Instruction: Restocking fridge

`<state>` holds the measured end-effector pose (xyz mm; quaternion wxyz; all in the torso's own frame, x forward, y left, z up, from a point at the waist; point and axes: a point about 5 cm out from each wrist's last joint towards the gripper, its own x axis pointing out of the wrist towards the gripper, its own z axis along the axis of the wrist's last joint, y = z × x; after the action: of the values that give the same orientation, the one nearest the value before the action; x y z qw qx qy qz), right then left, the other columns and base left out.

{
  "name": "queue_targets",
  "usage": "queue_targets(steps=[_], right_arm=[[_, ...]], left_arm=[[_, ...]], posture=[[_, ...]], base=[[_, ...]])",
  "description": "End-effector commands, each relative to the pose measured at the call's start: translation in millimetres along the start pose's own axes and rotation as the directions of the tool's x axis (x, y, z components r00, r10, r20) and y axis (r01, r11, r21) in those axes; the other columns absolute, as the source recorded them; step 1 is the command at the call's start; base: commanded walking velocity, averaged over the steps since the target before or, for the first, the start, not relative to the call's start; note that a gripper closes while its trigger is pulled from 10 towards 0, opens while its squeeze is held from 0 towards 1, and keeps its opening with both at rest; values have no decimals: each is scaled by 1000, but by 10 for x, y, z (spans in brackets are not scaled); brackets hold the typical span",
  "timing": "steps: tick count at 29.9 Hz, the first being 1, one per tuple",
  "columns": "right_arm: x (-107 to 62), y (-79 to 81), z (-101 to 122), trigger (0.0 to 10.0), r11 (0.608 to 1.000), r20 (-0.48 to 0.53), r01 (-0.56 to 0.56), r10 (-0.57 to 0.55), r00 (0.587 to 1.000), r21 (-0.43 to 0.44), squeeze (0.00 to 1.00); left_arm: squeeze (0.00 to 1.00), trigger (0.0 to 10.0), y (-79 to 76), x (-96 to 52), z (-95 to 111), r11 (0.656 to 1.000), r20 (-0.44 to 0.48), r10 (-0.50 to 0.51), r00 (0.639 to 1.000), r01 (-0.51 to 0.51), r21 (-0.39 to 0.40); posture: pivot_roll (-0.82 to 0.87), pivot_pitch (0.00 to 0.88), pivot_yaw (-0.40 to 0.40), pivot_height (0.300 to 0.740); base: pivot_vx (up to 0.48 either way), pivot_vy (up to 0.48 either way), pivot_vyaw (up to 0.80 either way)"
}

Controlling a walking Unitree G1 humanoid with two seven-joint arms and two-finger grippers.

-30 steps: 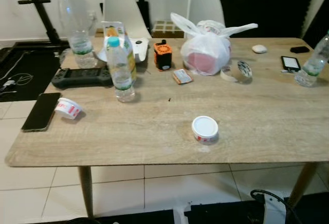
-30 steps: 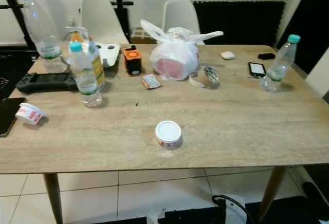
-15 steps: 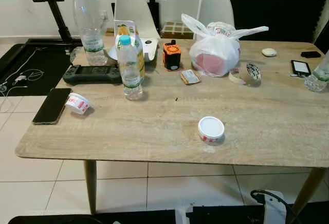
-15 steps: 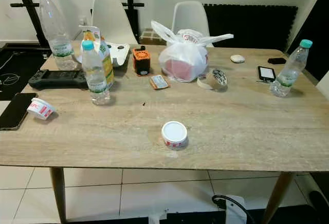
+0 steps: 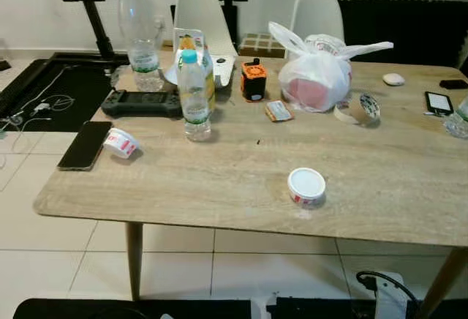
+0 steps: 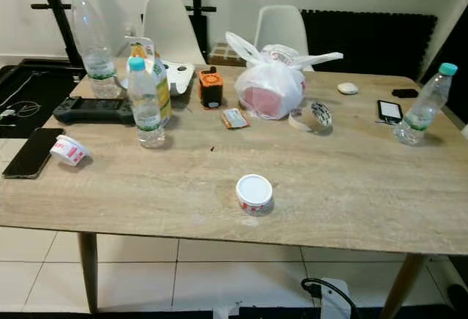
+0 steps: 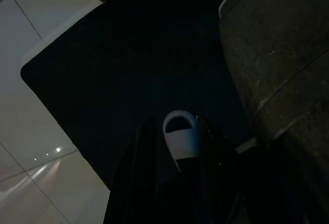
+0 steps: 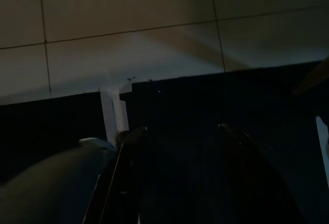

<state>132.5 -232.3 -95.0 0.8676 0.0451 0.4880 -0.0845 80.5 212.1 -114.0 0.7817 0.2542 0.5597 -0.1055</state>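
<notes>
The wooden bench (image 5: 219, 180) spreads across the head views, loaded with goods for the fridge. A small bottle (image 5: 194, 96) stands left of centre with a juice carton (image 5: 191, 44) just behind it; a taller bottle (image 5: 139, 34) stands at the upper left, and a third bottle (image 6: 423, 107) at the right edge. A white bag (image 5: 316, 74) sits at upper centre. A white-lidded tub (image 5: 306, 186) rests alone near the front edge, and a small cup (image 5: 121, 143) lies tipped beside a phone (image 5: 85, 145) at the left.

Both arms hang low over the floor. In the dim left wrist view the left hand (image 7: 172, 152) seems to have a small white object (image 7: 181, 139) between its fingers, though whether it grips it I cannot tell. The right hand (image 8: 177, 147) stands parted and holds nothing.

The step in hand looks like turning left in front of the bench. The next move calls for turning further left.
</notes>
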Motion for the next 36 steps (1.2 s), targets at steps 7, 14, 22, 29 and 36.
queue_targets(steps=[7,14,22,29,36], right_arm=[[-3,-20,5,10000,1000,5,9,-9,1000,3,0],[-3,-19,5,10000,1000,5,8,-8,1000,3,0],[-2,-18,7,10000,1000,4,9,-9,1000,3,0],[-1,-17,11,10000,1000,5,9,-9,1000,4,0],[-1,-22,12,10000,1000,4,9,-9,1000,2,0]], left_arm=[[306,10000,-21,30,322,1000,124,-1,992,3,-17],[298,10000,-22,30,320,1000,123,-1,992,4,-23],[298,10000,-22,31,323,1000,122,-3,993,5,-22],[341,10000,-23,32,331,1000,124,-6,992,6,-5],[329,10000,-24,32,332,1000,123,-5,992,6,-9]], posture=[[5,0,-45,740],[5,0,-44,740],[5,0,-44,740],[4,0,-44,740],[5,0,-45,740]], base=[[0,-49,0],[0,0,0],[0,0,0],[0,-325,0],[0,-438,0]])
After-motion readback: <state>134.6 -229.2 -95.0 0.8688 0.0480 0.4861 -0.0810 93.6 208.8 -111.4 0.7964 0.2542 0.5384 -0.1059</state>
